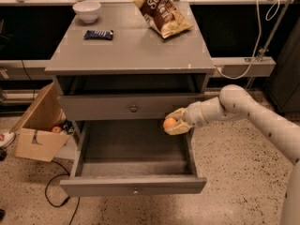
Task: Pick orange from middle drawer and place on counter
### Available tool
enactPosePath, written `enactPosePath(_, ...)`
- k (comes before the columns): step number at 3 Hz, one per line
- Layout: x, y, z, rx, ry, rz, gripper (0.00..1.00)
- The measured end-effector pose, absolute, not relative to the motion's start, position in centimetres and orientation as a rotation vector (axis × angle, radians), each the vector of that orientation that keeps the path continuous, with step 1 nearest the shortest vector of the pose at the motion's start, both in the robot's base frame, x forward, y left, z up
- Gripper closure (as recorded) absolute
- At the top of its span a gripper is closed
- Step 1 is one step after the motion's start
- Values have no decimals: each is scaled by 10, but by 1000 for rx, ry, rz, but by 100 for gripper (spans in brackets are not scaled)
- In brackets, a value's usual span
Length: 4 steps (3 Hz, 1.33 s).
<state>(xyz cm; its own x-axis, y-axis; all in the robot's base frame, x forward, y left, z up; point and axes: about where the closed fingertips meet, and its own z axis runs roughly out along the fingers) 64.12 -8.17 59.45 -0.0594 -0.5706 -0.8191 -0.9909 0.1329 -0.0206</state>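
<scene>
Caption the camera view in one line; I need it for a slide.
The pale two-finger gripper holds a small round orange fruit over the open grey middle drawer, below the grey counter.

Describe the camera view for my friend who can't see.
The gripper holds the orange above the right side of the open middle drawer. On the counter sit a white bowl, a candy bar and a chip bag.
</scene>
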Motion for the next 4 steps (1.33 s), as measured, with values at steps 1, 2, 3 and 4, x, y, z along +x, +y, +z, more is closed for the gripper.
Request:
enactPosePath(1,637,-80,599,-1536,1708,791,100)
enactPosePath(2,637,-81,613,-1542,1694,794,100)
enactPosePath(3,616,-85,693,-1596,1675,693,100)
enactPosePath(4,601,-93,762,-1621,1658,571,100)
